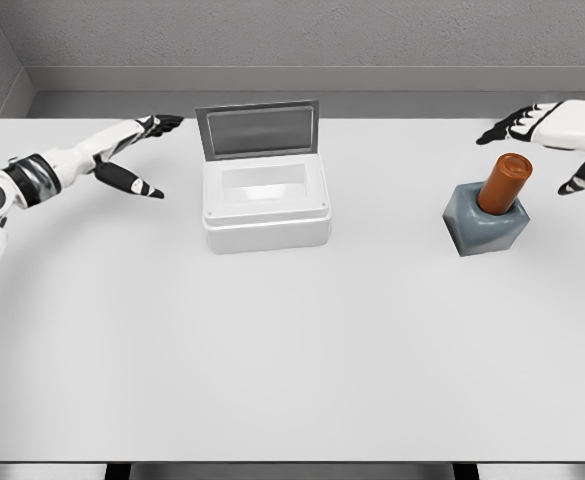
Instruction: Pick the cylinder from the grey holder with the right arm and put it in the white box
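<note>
Cylinder (503, 184), orange-brown, sits tilted in the grey holder (484, 225) on the right side of the tabletop (292, 340); its top leans up and to the right. Lower end is sunk in the holder's socket, upper part exposed.

Right robot hand (552, 140) hovers above and slightly right of the cylinder's top, near it but not touching. Fingers spread and relaxed, holding nothing: dark fingertips point left past the cylinder toward the back of the tabletop, thumb hangs down to the right of the cylinder cap. Arm enters from the right edge.

White box (266, 205) stands center-left, well apart from the holder. Lid (258, 129) open, standing upright at the back; cavity visible.

Left robot hand (137, 150) sits left of the box, near the lid's left edge, apart from it. Fingers extended and spread, holding nothing; forearm runs in from the left edge.
</note>
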{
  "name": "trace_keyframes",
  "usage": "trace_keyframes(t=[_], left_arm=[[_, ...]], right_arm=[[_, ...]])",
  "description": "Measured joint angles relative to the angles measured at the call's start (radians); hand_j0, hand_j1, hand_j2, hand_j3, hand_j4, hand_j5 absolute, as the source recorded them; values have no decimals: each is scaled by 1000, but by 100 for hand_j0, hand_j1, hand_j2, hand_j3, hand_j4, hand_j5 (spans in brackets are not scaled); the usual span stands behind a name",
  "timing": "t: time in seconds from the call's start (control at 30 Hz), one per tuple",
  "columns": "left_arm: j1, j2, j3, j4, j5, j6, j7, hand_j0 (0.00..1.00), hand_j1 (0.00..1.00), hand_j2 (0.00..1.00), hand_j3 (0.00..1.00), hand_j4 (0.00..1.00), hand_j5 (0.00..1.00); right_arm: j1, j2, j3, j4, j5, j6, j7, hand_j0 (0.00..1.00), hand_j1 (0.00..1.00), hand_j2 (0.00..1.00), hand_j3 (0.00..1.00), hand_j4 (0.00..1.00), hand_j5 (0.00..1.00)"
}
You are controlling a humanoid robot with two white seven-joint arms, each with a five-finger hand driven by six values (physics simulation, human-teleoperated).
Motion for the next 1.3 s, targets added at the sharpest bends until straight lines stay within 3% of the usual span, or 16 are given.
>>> trace_keyframes(t=[0.17,0.57,0.63,0.9,1.3], left_arm=[[-3,-4,1,6,0,0,0,100,100,100,100,100,100],[0,-3,16,8,-1,0,-1,100,100,100,100,100,100],[0,-3,16,10,-1,0,0,100,100,100,100,100,100],[2,-1,16,12,-1,0,-1,100,100,100,100,100,100],[2,-2,16,12,-1,0,0,100,100,100,100,100,100]], right_arm=[[-23,12,10,17,-1,0,-1,100,100,100,100,100,100],[-77,104,103,165,3,0,2,100,100,100,100,100,100],[-130,113,134,176,2,1,4,100,100,100,100,100,100],[-155,127,226,165,10,0,13,100,100,100,100,100,100],[-158,149,229,177,31,0,32,100,100,100,100,100,100]])
